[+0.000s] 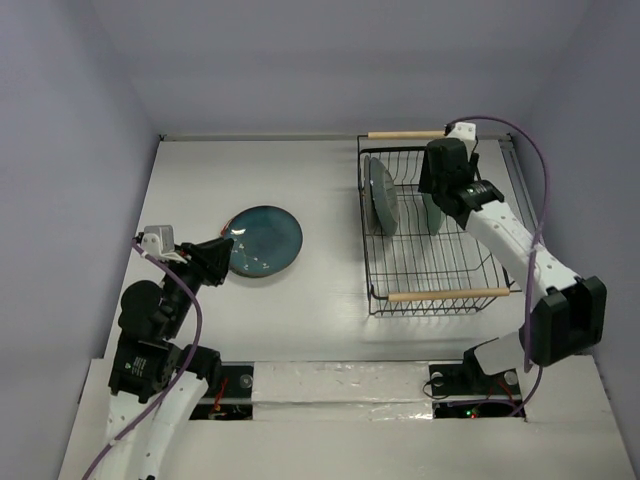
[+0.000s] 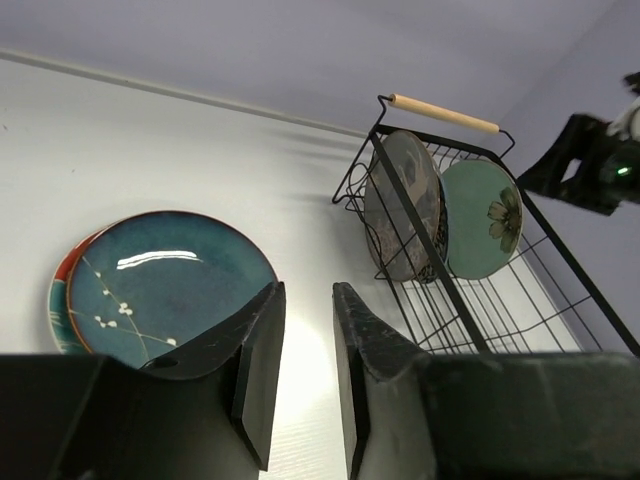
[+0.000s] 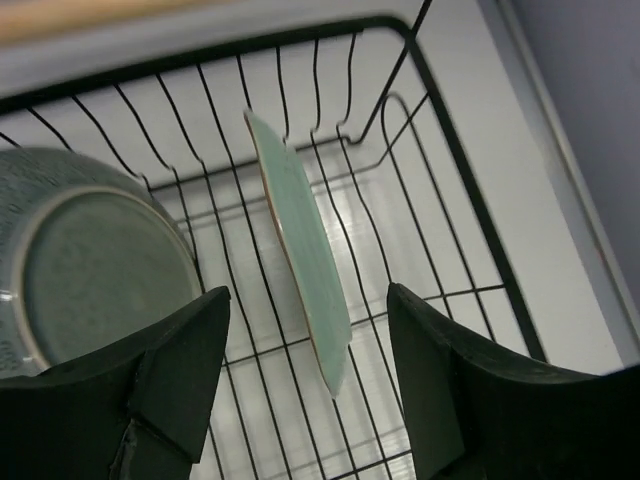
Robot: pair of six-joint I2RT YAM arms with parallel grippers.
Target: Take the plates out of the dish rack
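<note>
The right gripper [image 3: 307, 300], wide open and empty, straddles the pale green plate [image 3: 300, 230] standing on edge in the rack [image 1: 448, 295] and should pinch its rim squarely, then lift straight; the left gripper [image 2: 308, 300] is nearly closed, empty.

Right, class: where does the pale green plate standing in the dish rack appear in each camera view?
Top external: pale green plate upper right, partly hidden.
Left wrist: plate right of centre, flowered face showing.
Right wrist: plate centre, edge-on between the open jaws.
Shared landmark: the black wire dish rack.
</note>
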